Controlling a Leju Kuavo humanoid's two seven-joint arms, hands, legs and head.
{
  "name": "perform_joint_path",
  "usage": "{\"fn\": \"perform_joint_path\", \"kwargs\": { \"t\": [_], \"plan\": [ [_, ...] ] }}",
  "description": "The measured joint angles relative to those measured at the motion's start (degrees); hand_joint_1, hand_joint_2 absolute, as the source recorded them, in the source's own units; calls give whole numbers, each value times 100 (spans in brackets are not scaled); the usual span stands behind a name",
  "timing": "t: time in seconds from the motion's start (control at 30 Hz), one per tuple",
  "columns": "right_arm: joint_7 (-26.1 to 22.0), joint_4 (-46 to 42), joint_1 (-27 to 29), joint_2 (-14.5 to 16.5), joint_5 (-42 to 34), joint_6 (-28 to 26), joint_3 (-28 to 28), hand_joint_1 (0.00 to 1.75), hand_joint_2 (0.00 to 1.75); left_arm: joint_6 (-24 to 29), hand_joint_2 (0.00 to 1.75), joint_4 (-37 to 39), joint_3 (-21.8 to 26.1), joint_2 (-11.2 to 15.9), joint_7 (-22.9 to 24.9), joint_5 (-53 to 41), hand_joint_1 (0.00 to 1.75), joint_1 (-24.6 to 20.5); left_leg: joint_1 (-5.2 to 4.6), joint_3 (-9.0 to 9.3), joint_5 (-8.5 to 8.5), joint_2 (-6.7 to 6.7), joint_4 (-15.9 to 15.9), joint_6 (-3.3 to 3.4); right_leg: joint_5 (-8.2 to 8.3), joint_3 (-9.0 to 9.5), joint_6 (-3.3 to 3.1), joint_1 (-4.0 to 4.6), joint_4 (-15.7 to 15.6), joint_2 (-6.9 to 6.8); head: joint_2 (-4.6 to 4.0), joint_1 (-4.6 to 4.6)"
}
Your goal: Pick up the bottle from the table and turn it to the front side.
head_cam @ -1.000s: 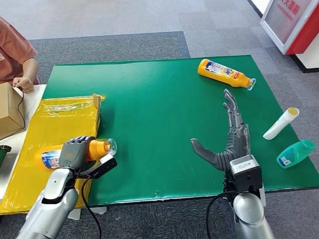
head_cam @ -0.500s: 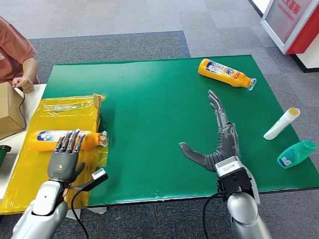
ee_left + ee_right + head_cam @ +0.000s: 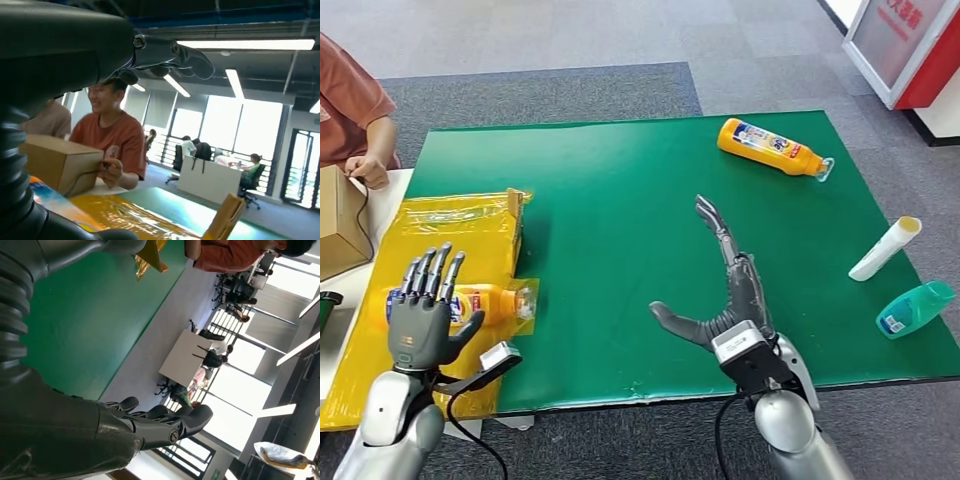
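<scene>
An orange bottle [image 3: 490,300] lies on its side on the yellow plastic bag [image 3: 448,235] at the table's left, cap toward the green mat [image 3: 622,220]. My left hand [image 3: 424,318] hovers open just in front of it, fingers spread and pointing up, hiding the bottle's base end. In the left wrist view its fingers [image 3: 166,52] are stretched out with nothing in them. My right hand [image 3: 731,300] is open over the mat's near edge, thumb out to the left. A second orange bottle [image 3: 773,147] lies at the mat's far right.
A white tube [image 3: 884,248] and a teal bottle [image 3: 915,306] lie at the mat's right edge. A person [image 3: 350,110] sits at the far left beside a cardboard box [image 3: 339,225]. A red-and-white stand [image 3: 909,45] is at the far right.
My left hand let go of the orange bottle, which now lies on the yellow bag, and opened with fingers up. My right hand has swung left along the mat's near edge.
</scene>
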Motion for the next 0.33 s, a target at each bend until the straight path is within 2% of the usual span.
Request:
{"fn": "perform_joint_path", "kwargs": {
  "t": [0.03,0.1,0.23,0.33],
  "plan": [
    [21,4,13,0,40,-2,14,0,175,-113,175,-180,-8,-60,-124,462,0,57,0,0,0,0,0,0,0,-1,0,0,0,0,0,1],
    [52,4,78,0,142,-13,27,0,175,-664,175,-623,-44,-209,-339,1627,0,179,0,0,-2,0,0,3,-1,0,1,-1,-1,0,0,1],
    [65,-72,350,0,312,-54,27,0,175,-2545,175,-1511,-92,-449,-520,4439,0,466,-1,-1,-7,0,0,4,-3,1,3,-1,-2,0,0,0],
    [58,-104,429,0,330,-64,27,0,175,-2901,175,-1687,-92,-490,-542,5027,0,547,-1,-2,-8,0,0,3,-3,0,3,-1,-2,1,0,1]
  ]
}}
